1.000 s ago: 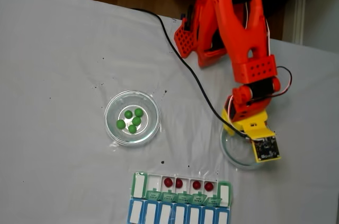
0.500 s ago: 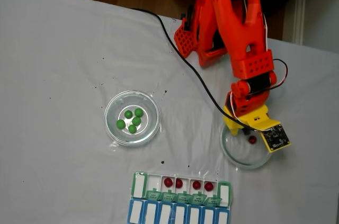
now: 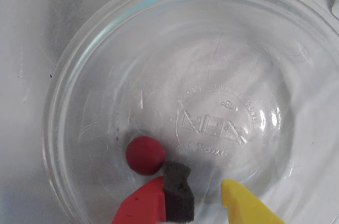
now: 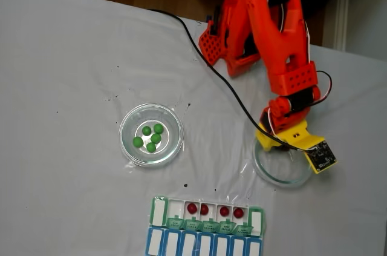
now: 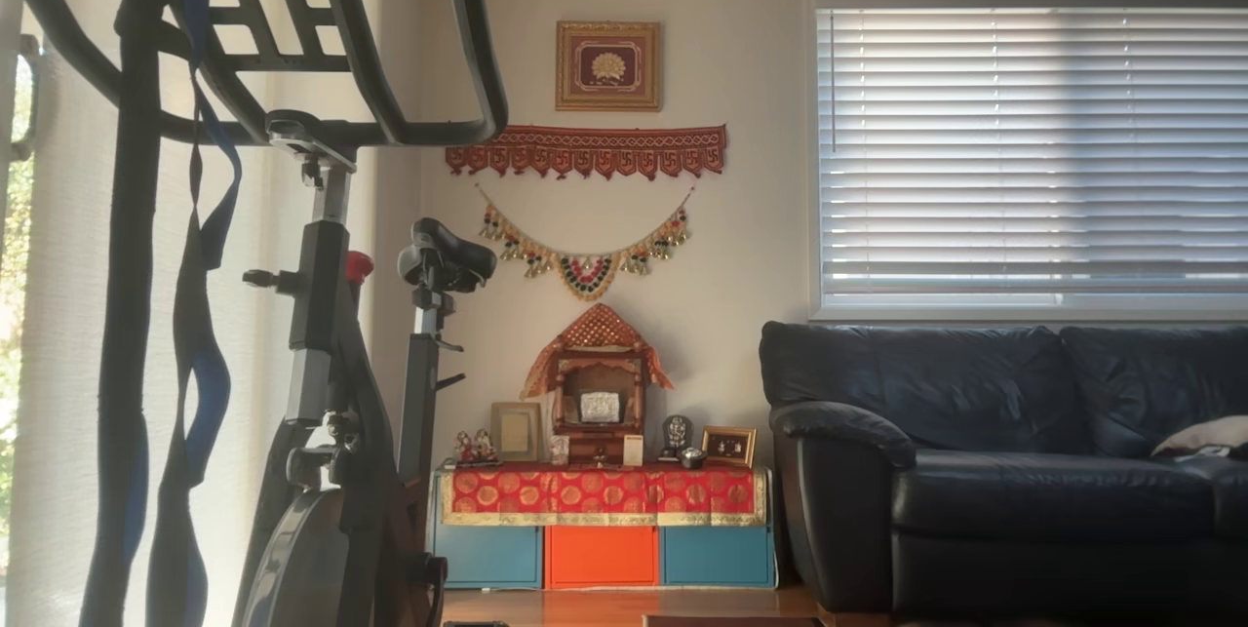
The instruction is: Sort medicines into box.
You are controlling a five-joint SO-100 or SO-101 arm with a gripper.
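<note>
Glass is what I am working inside: a clear dish (image 3: pixel 296 49) with a raised rim, which is why the last red ball (image 3: pixel 145 154) sits loose in it and has not rolled off the cloth. My claw (image 3: pixel 204 195) hangs low over that dish with its two tips apart, the red finger with its dark foam pad (image 3: pixel 177 192) just beside the ball and touching or nearly touching its edge, the yellow finger (image 3: pixel 241 205) on the far side of an empty gap. So the ball lies outside the jaws, not between them, and I hold nothing. I judge the gap is left wide so I can shift sideways and bring the ball between the tips before closing.

From the fixed view, my claw (image 4: pixel 284 147) sits over the near rim of this dish (image 4: pixel 266 174), and my arm hides the ball there. Left of the dish stands a second dish (image 4: pixel 127 147) with five green balls (image 4: pixel 151 138) clustered in its middle, untouched, presumably waiting their turn. Below and left of my dish lies the box (image 4: pixel 259 219), its green lids folded down toward the blue row so the white cells stay open from above. Four red balls (image 4: pixel 214 210) already rest in that open row, paired across neighbouring cells. One red remains, then the greens.

A round, glossy ball on smooth glass will likely skid away if my pad nudges it, so centring comes first.
</note>
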